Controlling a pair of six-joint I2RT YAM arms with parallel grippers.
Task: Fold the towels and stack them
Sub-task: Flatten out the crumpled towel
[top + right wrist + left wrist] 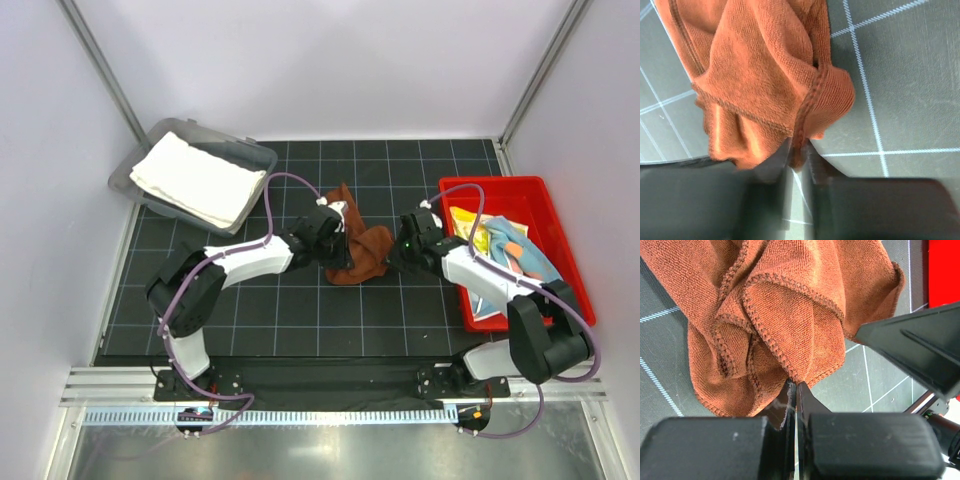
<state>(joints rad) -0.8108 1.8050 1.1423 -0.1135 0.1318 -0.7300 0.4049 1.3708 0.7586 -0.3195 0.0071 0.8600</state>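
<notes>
Now: left gripper (794, 389) clenched on rust-brown towel (790, 305) hem; right gripper (799, 152) pinching another edge; open mat (300, 320) nearside.

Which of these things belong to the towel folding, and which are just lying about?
Job: rust-brown microfibre towel; folded cream-white terry towel; light-blue cloth; yellow cloth; grey plastic tray; red plastic bin; black gridded mat.
Lying about: nothing.
</notes>
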